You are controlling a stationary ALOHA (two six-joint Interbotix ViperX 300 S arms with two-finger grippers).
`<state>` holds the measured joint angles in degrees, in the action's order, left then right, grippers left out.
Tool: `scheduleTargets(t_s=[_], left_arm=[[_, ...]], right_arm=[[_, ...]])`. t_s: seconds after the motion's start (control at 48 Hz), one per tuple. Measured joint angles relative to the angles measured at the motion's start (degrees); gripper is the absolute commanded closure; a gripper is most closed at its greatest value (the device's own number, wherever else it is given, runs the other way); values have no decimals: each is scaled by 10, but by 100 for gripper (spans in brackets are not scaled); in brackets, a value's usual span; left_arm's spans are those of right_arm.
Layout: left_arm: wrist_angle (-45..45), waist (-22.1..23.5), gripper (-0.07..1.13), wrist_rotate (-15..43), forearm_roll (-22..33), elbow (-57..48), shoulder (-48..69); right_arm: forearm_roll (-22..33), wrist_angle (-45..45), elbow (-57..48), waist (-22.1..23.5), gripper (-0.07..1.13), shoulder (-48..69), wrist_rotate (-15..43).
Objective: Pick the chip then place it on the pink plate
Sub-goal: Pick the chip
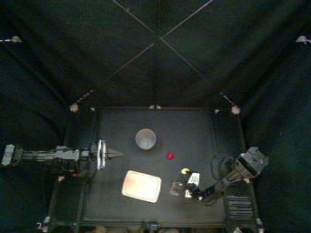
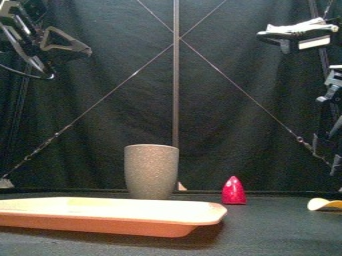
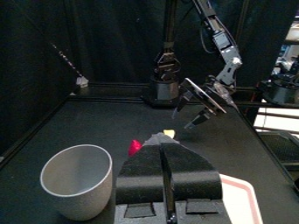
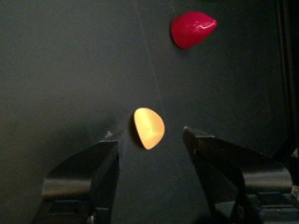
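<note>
**Four camera views of one surface [image 1: 115,123], located by the grey cup [image 1: 145,138].**
Top: high overhead, tilted slightly backward, the cup small and mid-surface. Front: level at the front edge, facing back, the cup near and large behind the pink tray [image 2: 107,215]. Left wrist: looking past the left hand [image 3: 166,150] across the surface, the cup close beside it. Right wrist: close above the surface, over the right hand [image 4: 152,134]. All four share the red toy [image 2: 233,190] near the cup.
</note>
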<state>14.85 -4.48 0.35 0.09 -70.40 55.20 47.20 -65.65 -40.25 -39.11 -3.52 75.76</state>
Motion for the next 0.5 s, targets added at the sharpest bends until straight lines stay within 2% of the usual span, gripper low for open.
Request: scheduleTargets(t_s=[0.146, 0.5], left_arm=[[-6, -2, 99, 0, 0, -1, 3], [-9, -3, 99, 0, -1, -2, 4]], right_arm=[[-6, 10, -1, 0, 15, -5, 40], [-15, 38, -28, 4, 15, -27, 46]])
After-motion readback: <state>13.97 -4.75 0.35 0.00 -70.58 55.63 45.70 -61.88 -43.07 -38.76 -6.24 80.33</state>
